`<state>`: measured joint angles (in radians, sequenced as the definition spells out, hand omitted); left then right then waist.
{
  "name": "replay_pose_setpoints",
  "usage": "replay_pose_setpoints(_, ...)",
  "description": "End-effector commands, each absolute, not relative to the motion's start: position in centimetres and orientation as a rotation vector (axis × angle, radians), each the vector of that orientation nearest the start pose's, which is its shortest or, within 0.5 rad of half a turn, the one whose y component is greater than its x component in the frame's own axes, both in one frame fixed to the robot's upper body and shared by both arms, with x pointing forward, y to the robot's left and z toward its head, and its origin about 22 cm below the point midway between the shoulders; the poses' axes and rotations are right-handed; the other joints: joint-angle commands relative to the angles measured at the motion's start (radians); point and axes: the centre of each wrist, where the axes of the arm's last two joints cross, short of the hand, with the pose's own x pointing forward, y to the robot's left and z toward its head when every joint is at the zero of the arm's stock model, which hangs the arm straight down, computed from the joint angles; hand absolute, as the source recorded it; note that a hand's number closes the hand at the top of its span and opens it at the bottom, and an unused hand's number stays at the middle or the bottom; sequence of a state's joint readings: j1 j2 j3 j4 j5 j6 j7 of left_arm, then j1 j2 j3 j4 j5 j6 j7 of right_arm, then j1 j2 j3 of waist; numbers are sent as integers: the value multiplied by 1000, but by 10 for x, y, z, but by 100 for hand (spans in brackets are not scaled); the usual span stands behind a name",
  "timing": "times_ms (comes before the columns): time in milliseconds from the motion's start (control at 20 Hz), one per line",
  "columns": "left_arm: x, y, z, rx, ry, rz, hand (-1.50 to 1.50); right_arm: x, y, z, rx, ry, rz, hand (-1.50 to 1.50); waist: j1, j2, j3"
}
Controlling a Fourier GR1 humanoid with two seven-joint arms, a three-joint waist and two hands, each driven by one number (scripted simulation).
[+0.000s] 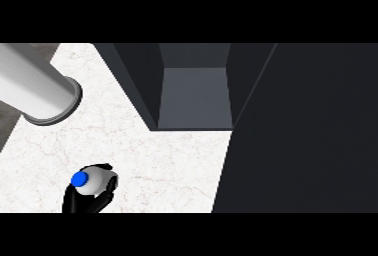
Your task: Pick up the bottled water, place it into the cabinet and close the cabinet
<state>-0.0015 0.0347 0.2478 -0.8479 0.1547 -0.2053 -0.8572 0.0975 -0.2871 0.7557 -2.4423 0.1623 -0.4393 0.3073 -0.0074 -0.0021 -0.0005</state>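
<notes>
One bottled water (92,180), blue cap facing up, sits low on the left of the white counter (170,155), wrapped by the left hand (87,199), whose black fingers (109,187) curl around its body from below, a hold suited to lifting it upright. Further out, the open cabinet (193,100) shows its grey interior, well apart, with its dark door (303,130) swung wide at right. A grey cylinder (37,87) lies at upper left. No right hand shows.

Nothing readable is showing anywhere right now, no text, label, brand, number or sign, from twelve o'clock round to six.
</notes>
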Motion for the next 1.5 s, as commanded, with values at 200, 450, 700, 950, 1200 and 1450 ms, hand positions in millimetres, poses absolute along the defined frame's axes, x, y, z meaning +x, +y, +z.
replay_pose_setpoints(200,184,281,-158,-94,-1753,359,150,89,-161,168,240,-1978,219,-150,-1,0,1)
replay_pose_setpoints(450,177,279,-150,-130,-1782,369,150,89,-149,178,247,-1977,193,-150,4,-1,0)
replay_pose_setpoints(700,210,241,-151,-152,-1709,352,150,86,-155,175,257,-1976,239,-150,-6,-1,0)
replay_pose_setpoints(950,201,239,-142,-103,-1784,334,150,89,-145,173,239,-1989,195,-150,0,-1,0)
replay_pose_setpoints(1200,207,216,-110,-178,-1754,301,150,87,-156,173,265,-1967,202,-150,3,-2,1)
replay_pose_setpoints(1450,201,197,-80,-273,-1706,315,150,101,-152,174,247,-1984,189,-150,8,-1,1)
